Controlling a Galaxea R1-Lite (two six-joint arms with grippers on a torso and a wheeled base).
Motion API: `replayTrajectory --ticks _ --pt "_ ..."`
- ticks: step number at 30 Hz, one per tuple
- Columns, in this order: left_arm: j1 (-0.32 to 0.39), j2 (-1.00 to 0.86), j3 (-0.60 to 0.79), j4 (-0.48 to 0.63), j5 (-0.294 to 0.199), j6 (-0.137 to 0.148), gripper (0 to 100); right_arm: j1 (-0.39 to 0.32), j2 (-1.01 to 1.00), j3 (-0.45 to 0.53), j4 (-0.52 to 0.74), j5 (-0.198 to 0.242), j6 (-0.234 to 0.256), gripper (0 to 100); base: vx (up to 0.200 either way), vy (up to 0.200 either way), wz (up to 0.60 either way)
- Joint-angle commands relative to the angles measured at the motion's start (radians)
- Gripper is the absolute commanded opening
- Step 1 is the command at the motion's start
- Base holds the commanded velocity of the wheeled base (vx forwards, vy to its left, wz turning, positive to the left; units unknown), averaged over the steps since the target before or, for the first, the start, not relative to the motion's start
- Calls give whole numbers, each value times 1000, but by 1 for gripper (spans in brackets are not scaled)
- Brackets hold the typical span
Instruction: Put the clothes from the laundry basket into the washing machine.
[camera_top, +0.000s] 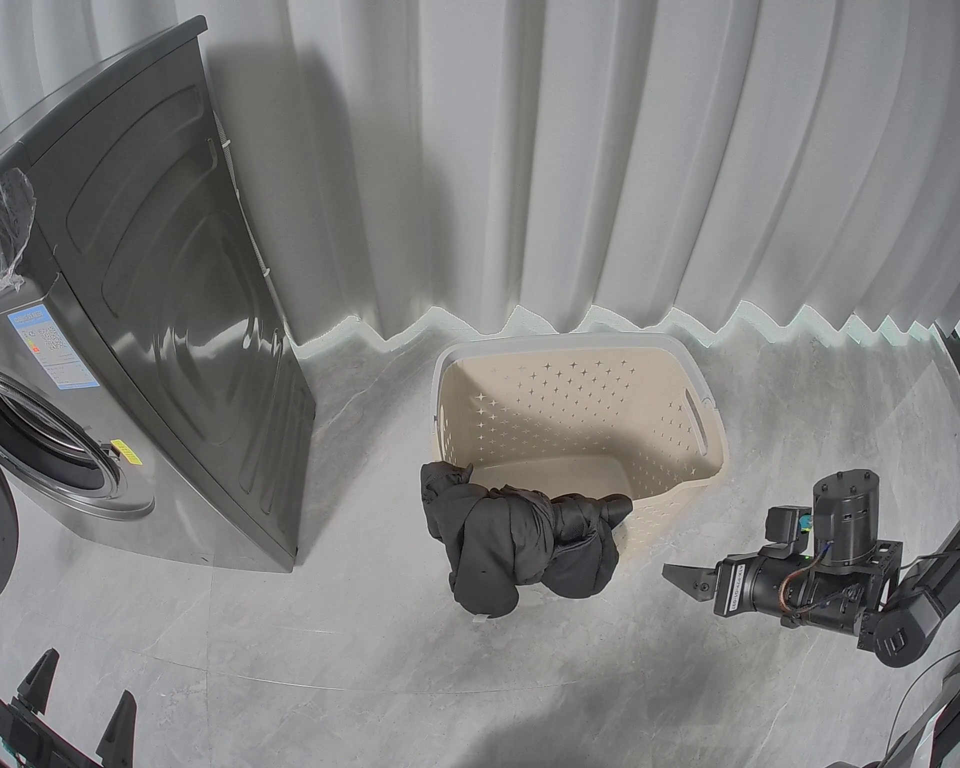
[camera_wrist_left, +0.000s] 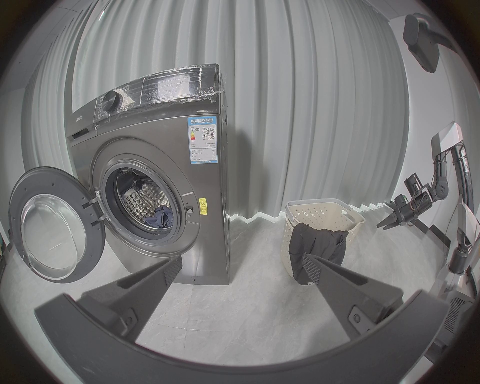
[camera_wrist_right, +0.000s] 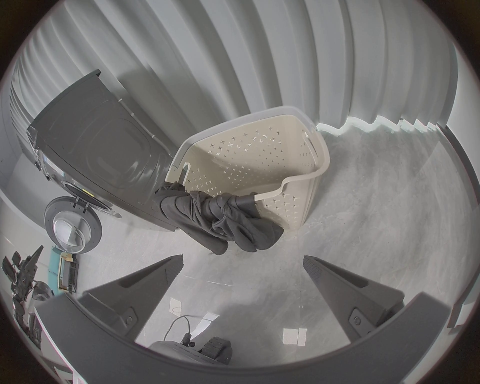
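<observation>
A dark grey garment (camera_top: 515, 545) hangs bunched over the front rim of the cream laundry basket (camera_top: 570, 343), trailing down outside toward the floor. The grey washing machine (camera_top: 150, 300) stands left of the basket. Its round door (camera_wrist_left: 55, 225) is swung open, and a bluish piece of clothing (camera_wrist_left: 162, 217) lies in the drum. My right gripper (camera_top: 685, 580) hovers open to the right of the garment, pointing at it, with nothing held. My left gripper (camera_top: 85, 685) is open and empty low at the near left, facing the washer (camera_wrist_left: 210, 240) and the basket (camera_wrist_left: 325, 215).
White pleated curtains (camera_top: 600, 150) close off the back, just behind the basket. Pale marble-look floor (camera_top: 350, 640) lies bare between washer, basket and both arms. The open washer door juts out toward the near left.
</observation>
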Motion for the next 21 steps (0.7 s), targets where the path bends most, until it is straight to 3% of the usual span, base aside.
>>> replayTrajectory --ticks 1,5,12,21 --pt "0 -15 10 0 0 0 100 5 35 -4 0 -1 -2 100 0 0 0" --pt "0 -15 10 0 0 0 100 10 75 -13 -20 -2 0 100 0 0 0" --pt "0 -15 10 0 0 -1 100 51 231 -73 -158 -61 12 100 0 0 0" --pt "0 -15 10 0 0 -7 100 86 339 -182 -160 -73 33 100 0 0 0"
